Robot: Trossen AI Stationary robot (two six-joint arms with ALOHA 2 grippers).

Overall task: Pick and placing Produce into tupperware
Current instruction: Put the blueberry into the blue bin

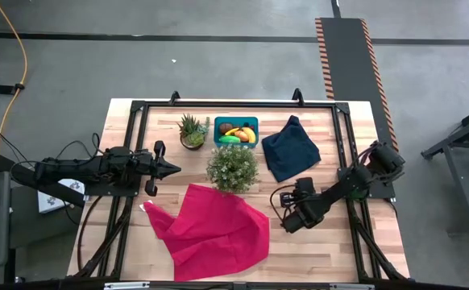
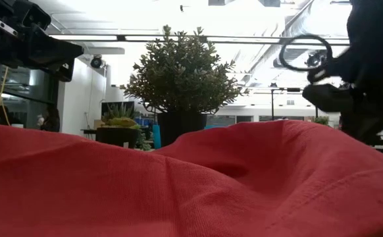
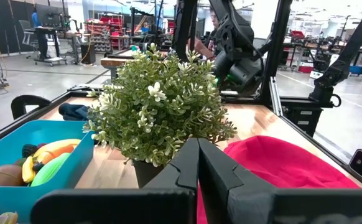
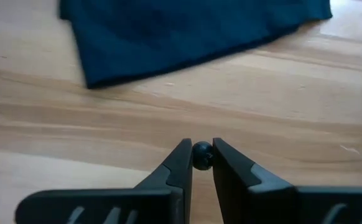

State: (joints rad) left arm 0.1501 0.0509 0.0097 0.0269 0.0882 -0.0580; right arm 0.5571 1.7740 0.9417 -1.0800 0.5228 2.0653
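Observation:
The teal tupperware [image 1: 236, 122] stands at the table's far middle. In the left wrist view the tupperware [image 3: 19, 134] holds a yellow banana [image 3: 56, 149], a green piece [image 3: 51, 169] and a brown oval [image 3: 0, 177]. My right gripper [image 4: 202, 157] hangs over bare wood right of the red cloth, near the navy cloth's near edge, shut on a tiny dark bit [image 4: 201, 155]. In the high view the right gripper [image 1: 292, 217] points down. My left gripper [image 1: 174, 167] waits shut, level, left of the bushy plant [image 1: 233, 167]; its wrist view shows the gripper [image 3: 198, 152] before the plant. My right gripper pinches the tiny dark round bit [image 4: 201, 148] between its two fingertips [image 4: 182, 155], only at their free ends. The fingers come at it from above, slanting toward the table's far side. Whether the bit touches the wood below does not show.
A navy cloth [image 1: 291, 149] lies right of the tupperware, and its near edge [image 4: 168, 68] is just beyond my right gripper. A crumpled red cloth [image 1: 214, 229] covers the near middle. A small succulent pot [image 1: 192, 131] stands left of the tupperware. Bare wood [image 4: 75, 137] lies around my right gripper.

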